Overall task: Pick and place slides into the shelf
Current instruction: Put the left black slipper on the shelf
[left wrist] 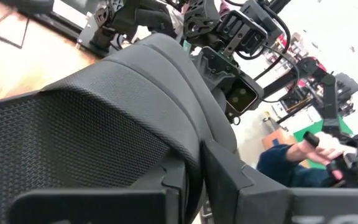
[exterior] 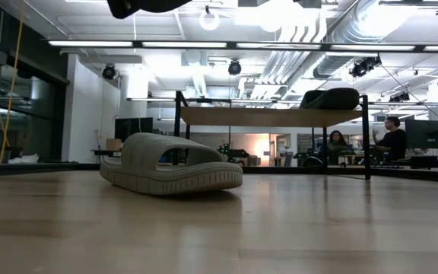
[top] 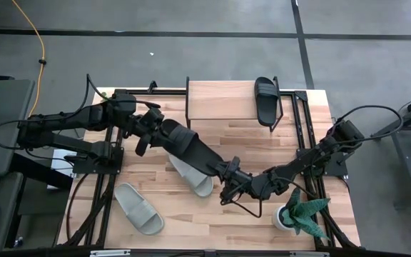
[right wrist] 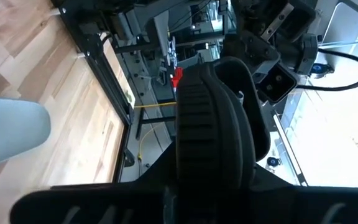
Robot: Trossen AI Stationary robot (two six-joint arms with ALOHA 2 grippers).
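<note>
Black ridged rubber slide sandal (top: 191,146) hangs between my left gripper (top: 164,132) and right gripper (top: 228,171), both clamped on it.

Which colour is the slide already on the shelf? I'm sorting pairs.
Black: the slide on the shelf shows best in the high view.

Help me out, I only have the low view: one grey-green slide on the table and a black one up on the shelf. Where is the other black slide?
Observer: The other black slide is in mid-air over the table, spanning between the two arms.
Operator: Which tool has it?
Observer: Both. The left tool grips one end and the right tool grips the other.
Operator: And the fourth slide?
Observer: Two grey-green slides lie on the table: one partly beneath the held slide, one nearer the left arm's side.
</note>
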